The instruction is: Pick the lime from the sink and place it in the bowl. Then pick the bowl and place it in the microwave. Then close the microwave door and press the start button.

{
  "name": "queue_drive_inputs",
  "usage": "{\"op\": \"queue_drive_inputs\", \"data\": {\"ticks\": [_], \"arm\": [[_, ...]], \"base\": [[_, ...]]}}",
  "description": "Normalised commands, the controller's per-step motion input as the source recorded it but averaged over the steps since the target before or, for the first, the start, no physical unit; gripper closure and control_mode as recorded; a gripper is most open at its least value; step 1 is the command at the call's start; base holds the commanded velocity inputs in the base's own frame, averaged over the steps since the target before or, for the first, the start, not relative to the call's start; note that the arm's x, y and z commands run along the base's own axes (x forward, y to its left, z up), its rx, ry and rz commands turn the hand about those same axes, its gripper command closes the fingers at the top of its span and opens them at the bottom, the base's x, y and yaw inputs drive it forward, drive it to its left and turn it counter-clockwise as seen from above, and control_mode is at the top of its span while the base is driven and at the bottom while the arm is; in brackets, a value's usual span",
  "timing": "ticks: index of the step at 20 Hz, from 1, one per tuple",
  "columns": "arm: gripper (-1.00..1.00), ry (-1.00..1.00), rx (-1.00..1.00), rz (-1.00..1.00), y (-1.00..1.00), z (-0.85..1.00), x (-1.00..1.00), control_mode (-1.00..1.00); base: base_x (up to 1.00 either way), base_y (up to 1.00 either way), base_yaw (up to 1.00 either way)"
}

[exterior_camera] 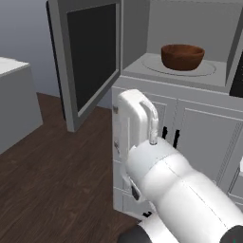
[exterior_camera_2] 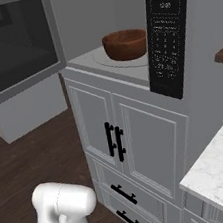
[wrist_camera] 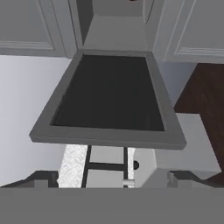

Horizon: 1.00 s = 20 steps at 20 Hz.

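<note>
I see the bowl (exterior_camera: 182,56) already inside the microwave (exterior_camera_2: 126,60), my fingers (wrist_camera: 43,178) spread empty below the open microwave door (wrist_camera: 109,100), closing and start remaining.

The bowl (exterior_camera: 182,56) sits in the microwave (exterior_camera: 187,28), its microwave door (exterior_camera: 90,54) swung out leftward.

The arm (exterior_camera: 180,190) is being seen as glossy white, built of thick rounded segments, with dark grey bands showing at the joints. A narrow rounded white link is being carried at its upper end. Two small dark finger tips (wrist_camera: 43,178) are being shown on the gripper (wrist_camera: 109,179).
</note>
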Motion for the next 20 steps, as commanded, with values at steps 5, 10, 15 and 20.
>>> {"op": "queue_drive_inputs", "data": {"ticks": [5, 10, 15, 20], "arm": [[-1.00, -0.07, 0.01, -0.03, 0.57, -0.68, 0.27, -1.00], [-1.00, -0.18, 0.00, -0.01, 0.52, -0.83, 0.69, -1.00], [-1.00, -0.11, 0.00, -0.01, 0.37, -0.69, 0.97, -1.00], [-1.00, -0.02, 0.00, 0.00, 0.15, -0.59, 1.00, -1.00]], "base": [[0.00, 0.00, 0.00], [0.00, 0.00, 0.00], [0.00, 0.00, 0.00], [0.00, 0.00, 0.00]]}}
